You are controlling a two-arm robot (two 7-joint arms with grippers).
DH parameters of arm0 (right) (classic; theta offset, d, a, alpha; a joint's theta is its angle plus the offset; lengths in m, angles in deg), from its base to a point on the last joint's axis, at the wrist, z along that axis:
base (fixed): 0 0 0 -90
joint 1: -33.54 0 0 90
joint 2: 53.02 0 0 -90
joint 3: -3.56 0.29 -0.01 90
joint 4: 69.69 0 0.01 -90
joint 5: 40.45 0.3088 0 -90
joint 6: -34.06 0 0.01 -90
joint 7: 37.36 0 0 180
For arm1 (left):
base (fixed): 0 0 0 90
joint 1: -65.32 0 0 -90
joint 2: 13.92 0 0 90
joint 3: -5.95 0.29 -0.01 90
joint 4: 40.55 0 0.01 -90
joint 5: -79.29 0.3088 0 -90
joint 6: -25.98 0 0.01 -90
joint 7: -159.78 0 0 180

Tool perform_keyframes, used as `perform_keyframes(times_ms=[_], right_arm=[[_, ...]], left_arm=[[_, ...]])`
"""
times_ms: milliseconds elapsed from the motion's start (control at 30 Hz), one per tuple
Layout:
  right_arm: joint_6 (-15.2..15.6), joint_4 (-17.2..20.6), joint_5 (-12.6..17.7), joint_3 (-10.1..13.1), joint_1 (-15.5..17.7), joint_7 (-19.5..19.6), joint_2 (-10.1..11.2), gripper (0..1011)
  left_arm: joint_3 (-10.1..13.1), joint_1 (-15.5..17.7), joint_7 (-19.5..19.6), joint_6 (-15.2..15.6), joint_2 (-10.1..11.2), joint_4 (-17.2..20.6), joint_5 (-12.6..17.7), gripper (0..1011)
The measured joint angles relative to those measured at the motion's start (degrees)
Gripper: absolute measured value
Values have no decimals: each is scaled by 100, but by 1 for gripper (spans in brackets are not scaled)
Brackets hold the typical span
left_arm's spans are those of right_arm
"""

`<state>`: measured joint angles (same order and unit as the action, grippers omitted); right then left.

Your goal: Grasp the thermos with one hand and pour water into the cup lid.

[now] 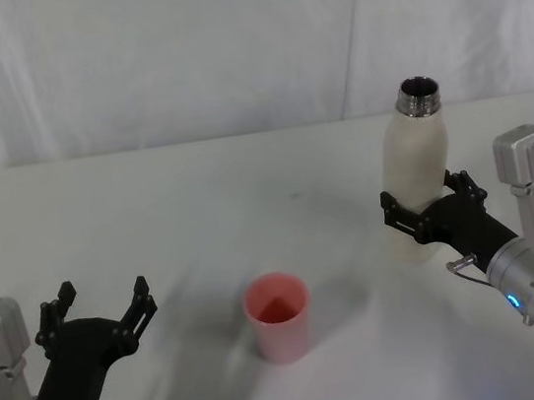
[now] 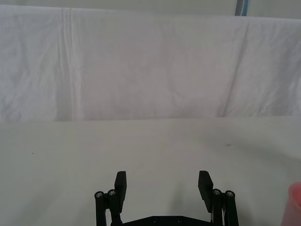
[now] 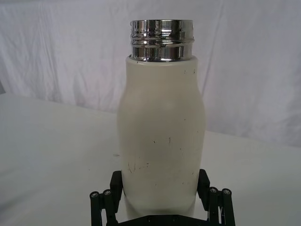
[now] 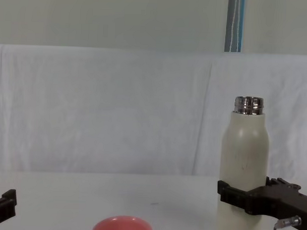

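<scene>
The cream-white thermos [image 1: 420, 174] stands upright on the table at the right, its steel neck uncapped and its base on the surface. My right gripper [image 1: 429, 205] reaches around its lower body with the jaws spread wide. One finger [image 3: 116, 182] sits close on each side of the wall of the thermos [image 3: 162, 136]. The chest view has the same black gripper [image 4: 251, 195] across the thermos [image 4: 244, 158]. The pink cup lid [image 1: 279, 316] stands upright in the middle front, apart from both arms, and its rim [image 4: 122, 226] is low in the chest view. My left gripper [image 1: 103, 308] rests open at the front left.
A white tablecloth [image 1: 197, 200] covers the table and a white cloth backdrop hangs behind it. Bare table lies between the cup lid and the thermos. The left wrist view has the open left gripper [image 2: 162, 186] over bare cloth, with the cup lid's edge [image 2: 296, 202] at one side.
</scene>
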<state>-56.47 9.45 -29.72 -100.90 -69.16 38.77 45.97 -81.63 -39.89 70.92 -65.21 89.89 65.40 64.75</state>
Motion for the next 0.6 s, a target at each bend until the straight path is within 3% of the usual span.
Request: perform_keyframes(times_ms=[600], right_arm=[[-85, 112, 154, 14, 76, -146, 83, 1001]], left_arm=[[0, 0, 0, 0, 0, 0, 0, 1001]])
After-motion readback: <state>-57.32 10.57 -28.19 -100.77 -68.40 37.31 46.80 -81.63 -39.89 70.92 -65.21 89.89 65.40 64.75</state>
